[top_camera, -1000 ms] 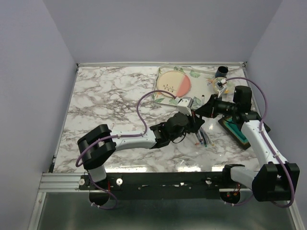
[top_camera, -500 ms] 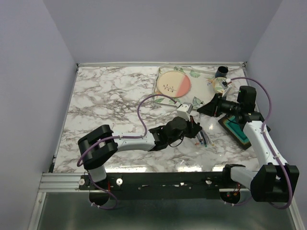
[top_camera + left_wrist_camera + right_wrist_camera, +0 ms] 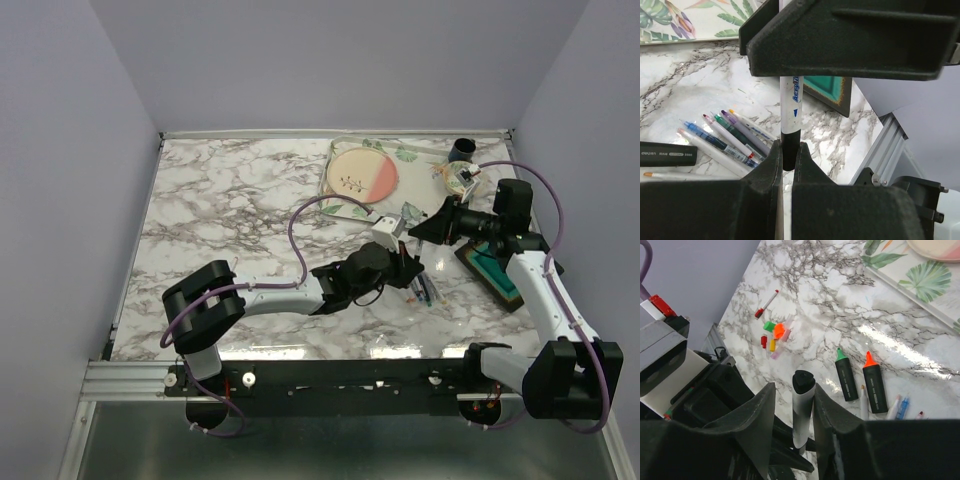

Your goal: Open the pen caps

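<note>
My left gripper [image 3: 787, 155] is shut on the black lower end of a white pen [image 3: 789, 100] and holds it up off the table. The pen's other end, a black triangular end [image 3: 802, 381], sits between the fingers of my right gripper [image 3: 793, 386]. That gripper is open, with a gap on one side of the pen. In the top view the two grippers meet right of centre, left [image 3: 405, 260] and right [image 3: 422, 228]. Several loose pen caps [image 3: 776, 334], green, orange, red, yellow and pink, lie in a small cluster on the marble.
Two black highlighters with bare green [image 3: 846, 380] and orange [image 3: 875, 387] tips and several thin pens [image 3: 730, 132] lie below the grippers. A red-capped pen [image 3: 767, 304] lies apart. A leaf-pattern tray [image 3: 365, 175], a dark cup [image 3: 462, 150] and a green framed board [image 3: 495, 270] are at the back right.
My right gripper has barely moved. My left gripper has come down slightly with the pen.
</note>
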You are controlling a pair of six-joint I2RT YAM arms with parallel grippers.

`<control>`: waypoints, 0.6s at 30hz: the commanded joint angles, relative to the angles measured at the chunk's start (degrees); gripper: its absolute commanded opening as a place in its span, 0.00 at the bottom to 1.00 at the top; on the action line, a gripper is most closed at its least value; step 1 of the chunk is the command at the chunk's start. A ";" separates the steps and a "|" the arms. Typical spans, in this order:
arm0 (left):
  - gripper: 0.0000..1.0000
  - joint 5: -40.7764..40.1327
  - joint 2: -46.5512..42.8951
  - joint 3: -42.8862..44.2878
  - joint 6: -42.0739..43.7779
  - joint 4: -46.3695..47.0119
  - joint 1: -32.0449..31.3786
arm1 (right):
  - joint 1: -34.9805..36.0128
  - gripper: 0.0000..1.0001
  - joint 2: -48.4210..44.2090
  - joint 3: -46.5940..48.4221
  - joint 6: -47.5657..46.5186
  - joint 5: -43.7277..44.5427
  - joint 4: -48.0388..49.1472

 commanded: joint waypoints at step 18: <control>0.38 -0.02 -1.40 3.26 3.85 -0.88 -0.26 | -0.29 0.01 -0.06 -0.40 -1.48 -3.80 -0.42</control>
